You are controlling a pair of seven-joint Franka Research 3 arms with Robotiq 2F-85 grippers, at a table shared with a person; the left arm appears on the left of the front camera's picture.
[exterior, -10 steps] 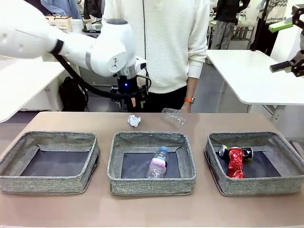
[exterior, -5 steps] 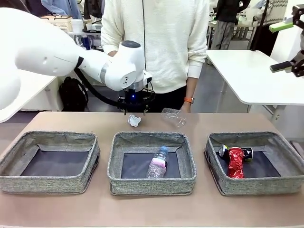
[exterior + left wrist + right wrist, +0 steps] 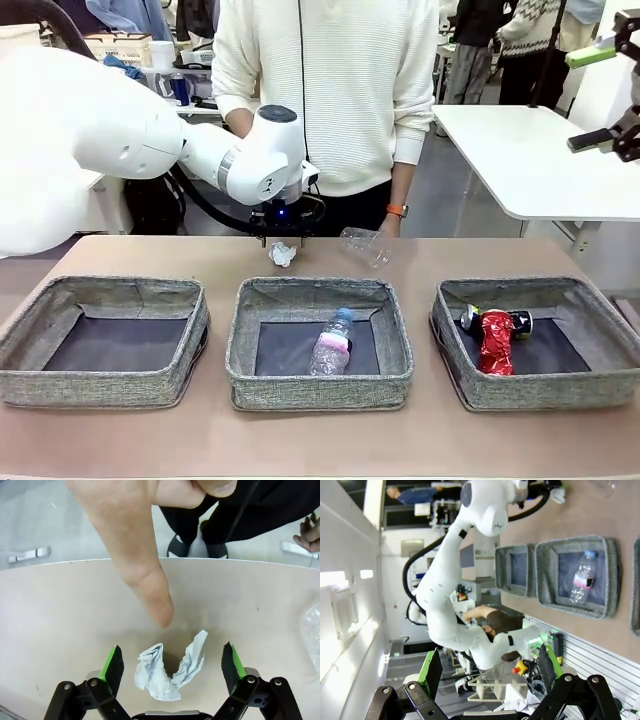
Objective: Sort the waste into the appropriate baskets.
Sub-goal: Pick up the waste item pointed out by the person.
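White crumpled paper (image 3: 283, 254) lies on the worktop (image 3: 320, 440), at 12 o'clock from the middle basket (image 3: 320, 388). In the last second the left gripper (image 3: 171, 656) came down over it. Now its released fingers stand at 3 and 9 o'clock of the paper, not touching it. A person's hand (image 3: 132, 540) points one finger at the paper from 12 o'clock. I think closing is the next step, and then probably the left basket (image 3: 110, 388), which holds nothing. The cup (image 3: 364, 245) waits at 3 o'clock of the paper. The bottle (image 3: 331, 345) is in the middle basket, the cans (image 3: 496, 340) in the right basket (image 3: 520, 398). The right gripper (image 3: 490, 660) hangs released, high at 2 o'clock.
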